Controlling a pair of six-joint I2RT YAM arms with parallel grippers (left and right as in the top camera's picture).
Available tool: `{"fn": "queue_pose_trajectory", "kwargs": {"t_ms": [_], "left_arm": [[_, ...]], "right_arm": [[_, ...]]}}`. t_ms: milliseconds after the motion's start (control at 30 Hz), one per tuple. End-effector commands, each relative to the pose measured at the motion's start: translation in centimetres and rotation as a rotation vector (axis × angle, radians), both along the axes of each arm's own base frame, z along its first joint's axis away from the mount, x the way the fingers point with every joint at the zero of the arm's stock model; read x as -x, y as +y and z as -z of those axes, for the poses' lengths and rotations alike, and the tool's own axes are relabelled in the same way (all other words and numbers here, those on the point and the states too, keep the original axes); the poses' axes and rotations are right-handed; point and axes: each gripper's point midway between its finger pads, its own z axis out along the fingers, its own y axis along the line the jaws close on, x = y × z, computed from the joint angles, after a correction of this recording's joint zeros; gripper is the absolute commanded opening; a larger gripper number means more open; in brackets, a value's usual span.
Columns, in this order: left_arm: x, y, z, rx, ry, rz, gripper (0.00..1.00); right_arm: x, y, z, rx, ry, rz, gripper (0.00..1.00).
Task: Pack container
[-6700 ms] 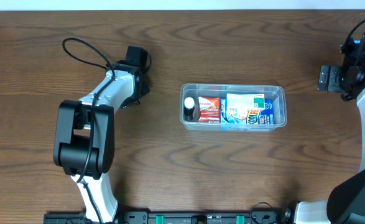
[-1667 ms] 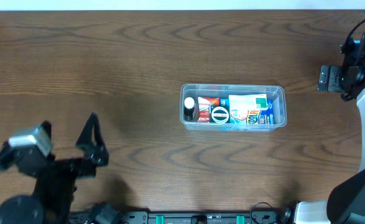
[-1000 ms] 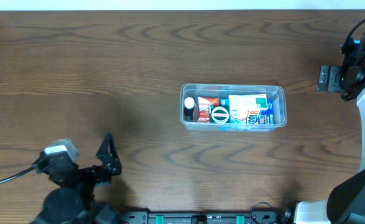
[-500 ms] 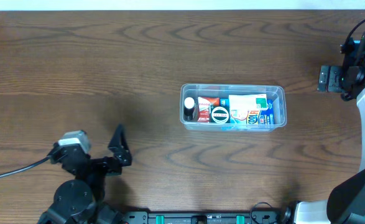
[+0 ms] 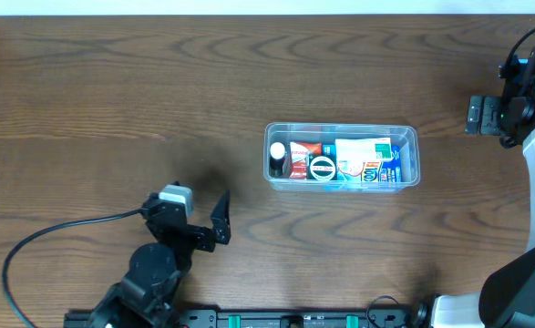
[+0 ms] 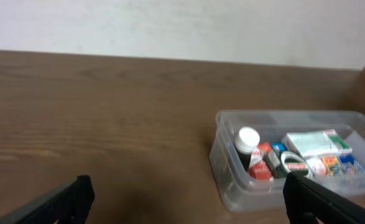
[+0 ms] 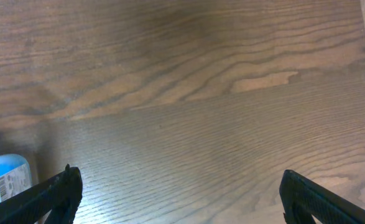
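A round black-and-white tin [image 5: 323, 168] now lies in the container [image 5: 340, 126], on top of the packets where there was none a few seconds ago. The left gripper [image 5: 216, 219] has since pulled away to the near edge of the surface [image 5: 249, 73] and has been swinging rightward along it. In its wrist view its jaws stand wide apart and hold nothing. The right gripper [image 5: 482, 114] has not stirred from the far right, its jaws also apart and empty.

The drop looks done, and the tub, still at the middle of the surface and slightly right, seems close to full.

The container is clear thin plastic, a shallow rectangle with rounded corners and a rolled rim, so everything shows through its walls. Inside, from its left end:
- a small dark bottle [image 5: 277, 150] with a white cap, standing upright
- a red carton [image 5: 305, 150]
- the tin
- a white-and-green pack [image 5: 363, 148]
- a blue box [image 5: 392, 164] against the right wall

The cartons are flat-sided printed card. The surface is dark wood grain, matt.

At the left edge of the right wrist view sits a blue-and-white label [image 7: 2, 177] with a barcode. Too little of it shows to tell whether it is a loose item or something already packed.
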Motion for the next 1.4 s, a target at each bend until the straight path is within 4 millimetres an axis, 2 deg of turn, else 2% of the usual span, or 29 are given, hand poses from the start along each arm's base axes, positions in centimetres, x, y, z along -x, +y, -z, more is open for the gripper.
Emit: {"fn": "queue_pose_trajectory", "kwargs": {"t_ms": [0,333,500,900,1000,1100,1267,1367], "left_arm": [[0.3,-1.0,1.6,-0.019,0.019,0.063,0.98],[0.3,-2.2,4.8,-0.004,0.039,0.117,0.98],[0.3,-2.3,7.2,-0.002,0.061,0.115,0.98],[0.2,-2.2,9.6,0.102,0.096,0.075,0.98],[-0.1,-1.2,9.9,0.105,0.111,0.016,0.98],[-0.3,0.9,11.2,0.042,0.138,-0.094,0.98],[-0.3,1.1,11.5,0.045,0.150,-0.107,0.98],[-0.6,1.5,11.1,0.033,0.126,-0.131,0.98]], "right_arm": [[0.1,-0.2,-1.0,0.007,-0.029,0.019,0.99],[-0.3,0.9,-0.9,-0.053,-0.047,-0.018,0.99],[-0.5,1.4,-0.9,-0.077,-0.054,-0.033,0.99],[-0.9,1.5,-1.0,-0.084,-0.072,-0.042,0.99],[-0.8,1.6,-1.0,-0.085,-0.072,-0.042,0.99],[-0.7,1.6,-1.0,-0.086,-0.067,-0.041,0.99],[-0.8,1.6,-1.0,-0.088,-0.070,-0.038,0.99],[-1.1,1.8,-1.3,-0.155,-0.117,0.048,0.99]]}}
